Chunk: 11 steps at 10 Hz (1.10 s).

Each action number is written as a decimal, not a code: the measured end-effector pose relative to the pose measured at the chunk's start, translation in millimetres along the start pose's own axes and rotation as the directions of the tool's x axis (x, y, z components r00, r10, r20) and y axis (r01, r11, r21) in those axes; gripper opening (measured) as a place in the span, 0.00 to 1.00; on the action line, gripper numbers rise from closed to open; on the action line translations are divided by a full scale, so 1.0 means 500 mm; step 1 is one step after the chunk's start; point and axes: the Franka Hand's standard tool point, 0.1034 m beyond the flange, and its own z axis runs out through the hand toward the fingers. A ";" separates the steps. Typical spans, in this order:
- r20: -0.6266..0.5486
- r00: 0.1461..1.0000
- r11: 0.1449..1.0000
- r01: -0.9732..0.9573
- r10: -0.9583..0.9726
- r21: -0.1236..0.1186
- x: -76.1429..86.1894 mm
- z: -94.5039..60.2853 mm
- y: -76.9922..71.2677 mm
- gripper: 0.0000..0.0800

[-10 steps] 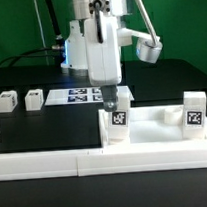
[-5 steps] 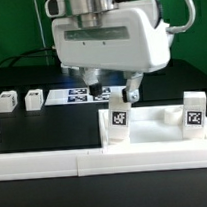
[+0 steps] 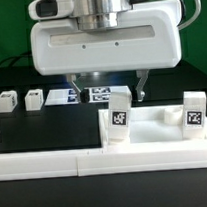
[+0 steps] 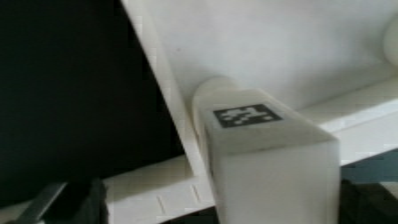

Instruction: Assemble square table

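The square table's white slab (image 3: pixel 154 134) lies at the front right with two legs standing upright on it: one (image 3: pixel 118 122) at its left corner, one (image 3: pixel 193 112) at its right. Two loose white tagged legs (image 3: pixel 5 100) (image 3: pixel 33 98) lie at the left. My gripper (image 3: pixel 111 92) hangs just above and behind the left upright leg, its fingers (image 3: pixel 142 89) spread wide and holding nothing. In the wrist view that leg (image 4: pixel 249 130) with its tag stands on the slab (image 4: pixel 214 45) between my open gripper (image 4: pixel 214 212).
The marker board (image 3: pixel 95 94) lies flat behind the slab, partly hidden by my gripper. A long low white border wall (image 3: pixel 56 164) runs along the front edge. The table top is black.
The gripper has turned from edge-on to broadside, its fingers have spread apart off the left upright leg, and the hand now looms larger. The leg stays upright in its socket.
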 end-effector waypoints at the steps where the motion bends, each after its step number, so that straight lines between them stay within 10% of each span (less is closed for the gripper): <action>1: 0.006 0.991 0.991 0.133 -0.133 -0.008 0.001 0.008 0.010 0.81; 5: 0.001 0.991 0.991 0.132 -0.132 -0.013 0.001 0.018 0.011 0.75; 8: -0.001 0.999 0.999 -0.050 0.050 -0.012 0.000 0.019 0.010 0.36; 11: -0.003 0.955 0.955 -0.295 0.295 -0.011 0.000 0.019 0.010 0.36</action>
